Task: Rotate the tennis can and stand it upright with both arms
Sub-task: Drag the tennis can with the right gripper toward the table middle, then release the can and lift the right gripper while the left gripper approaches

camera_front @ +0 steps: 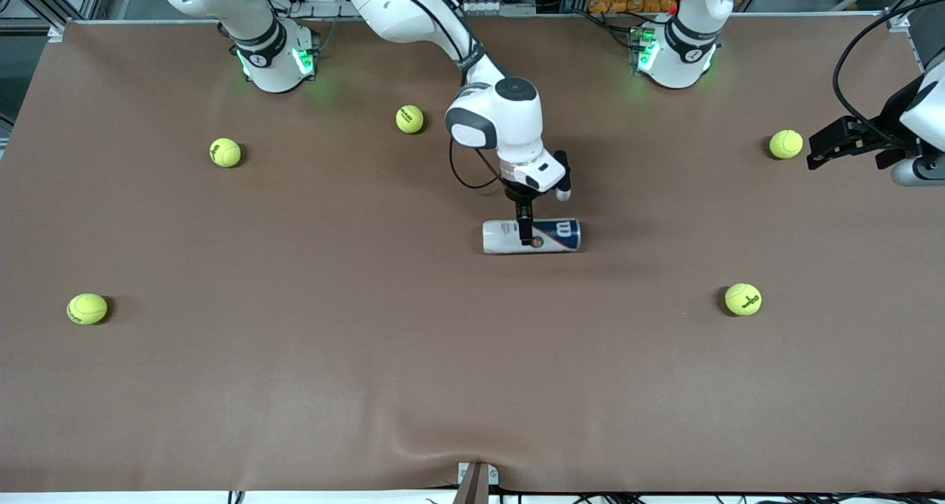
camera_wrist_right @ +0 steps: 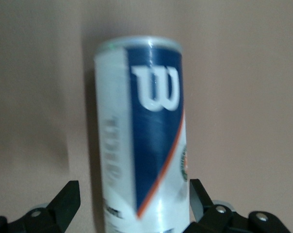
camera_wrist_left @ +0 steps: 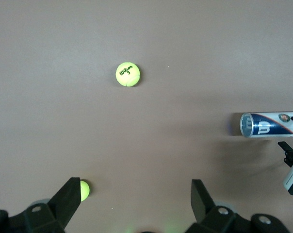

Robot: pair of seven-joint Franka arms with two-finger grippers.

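Observation:
The tennis can [camera_front: 531,236] lies on its side in the middle of the table, white and navy with a "W" logo. My right gripper [camera_front: 525,231] comes down on its middle from above. In the right wrist view the tennis can [camera_wrist_right: 144,141] runs between the black fingers [camera_wrist_right: 69,196], which stand open around it, with a gap on one side. My left gripper [camera_front: 816,153] hangs open and empty over the left arm's end of the table, beside a tennis ball [camera_front: 785,144]. The left wrist view shows the tennis can [camera_wrist_left: 270,124] off to the side, away from my left gripper [camera_wrist_left: 136,194].
Several yellow-green tennis balls lie scattered on the brown table: one [camera_front: 410,119] near the right arm's base, one [camera_front: 225,152] and one [camera_front: 87,308] toward the right arm's end, one [camera_front: 743,299] nearer the front camera than the can.

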